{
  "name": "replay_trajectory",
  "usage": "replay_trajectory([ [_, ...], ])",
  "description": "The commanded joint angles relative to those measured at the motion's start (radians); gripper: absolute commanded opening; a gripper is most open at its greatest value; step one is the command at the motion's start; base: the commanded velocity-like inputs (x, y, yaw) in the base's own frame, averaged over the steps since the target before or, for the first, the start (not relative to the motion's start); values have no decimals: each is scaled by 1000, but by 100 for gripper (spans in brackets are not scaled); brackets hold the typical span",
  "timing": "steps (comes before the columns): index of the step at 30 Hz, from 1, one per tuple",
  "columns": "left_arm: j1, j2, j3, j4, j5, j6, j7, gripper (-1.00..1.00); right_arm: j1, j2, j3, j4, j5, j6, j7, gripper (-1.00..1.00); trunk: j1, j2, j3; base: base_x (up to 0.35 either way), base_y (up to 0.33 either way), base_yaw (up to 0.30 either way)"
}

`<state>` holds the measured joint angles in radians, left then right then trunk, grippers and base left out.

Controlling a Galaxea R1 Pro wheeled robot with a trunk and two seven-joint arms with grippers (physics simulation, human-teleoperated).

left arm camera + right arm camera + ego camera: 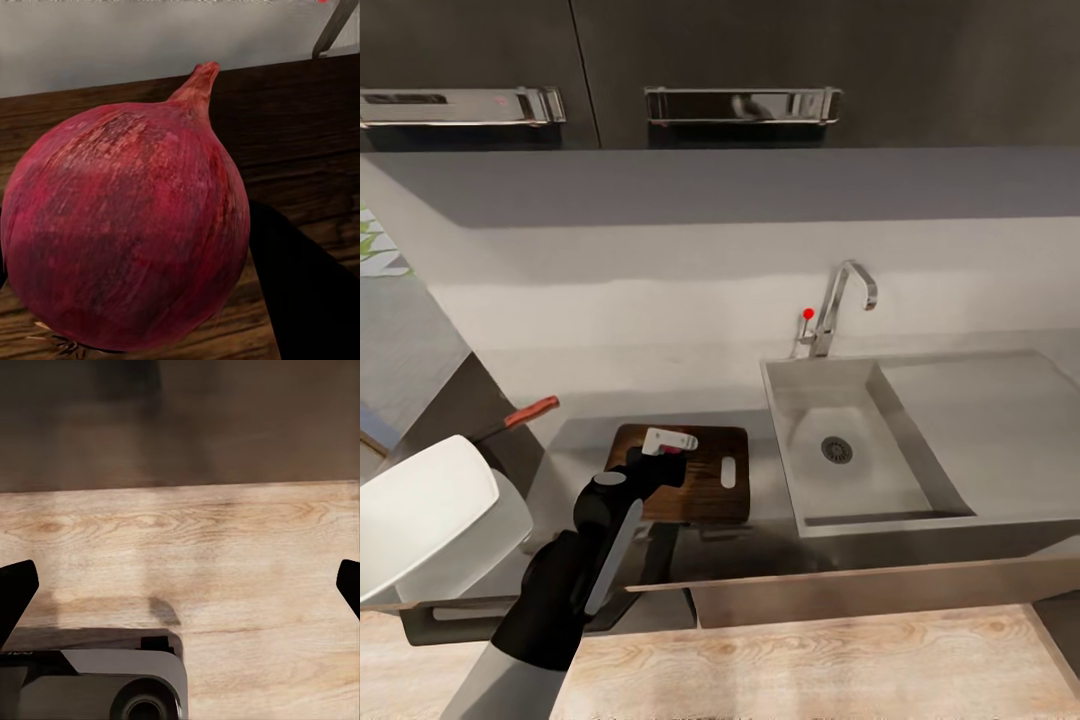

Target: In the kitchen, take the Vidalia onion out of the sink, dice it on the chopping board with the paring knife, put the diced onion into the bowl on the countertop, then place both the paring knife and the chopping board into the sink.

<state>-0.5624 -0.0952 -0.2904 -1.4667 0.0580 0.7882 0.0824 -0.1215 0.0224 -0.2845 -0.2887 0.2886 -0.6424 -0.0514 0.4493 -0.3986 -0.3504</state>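
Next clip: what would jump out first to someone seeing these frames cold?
The big red onion in the left wrist view, looming right before the camera over the dark chopping board. In the head view, the left pincer hangs over that board on the grey countertop, beside the sink, whose basin holds no onion. A white bowl sits at the counter's left end, the paring knife behind it.

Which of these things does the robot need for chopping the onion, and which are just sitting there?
For the job: onion, chopping board, paring knife, bowl, sink, countertop.
Just there: tap, cabinet handles, wooden floor.
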Motion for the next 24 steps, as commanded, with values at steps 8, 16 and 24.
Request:
replay_trajectory([
  [8, -1, 0, -2, 22, 3, 5, 8, -100, -1, 1, -5, 0, 11, -3, -5, 100, 1, -1, -7, 0, 0, -1],
  [16, -1, 1, -1, 22, 3, 5, 8, -100, 0, 1, -3, 0, 11, -5, -4, 100, 1, -1, 4, 0, 0, -33],
  [24, -1, 0, -1, 22, 3, 5, 8, -100, 0, 1, -3, 0, 11, -4, -4, 100, 1, -1, 17, 0, 0, -1],
])
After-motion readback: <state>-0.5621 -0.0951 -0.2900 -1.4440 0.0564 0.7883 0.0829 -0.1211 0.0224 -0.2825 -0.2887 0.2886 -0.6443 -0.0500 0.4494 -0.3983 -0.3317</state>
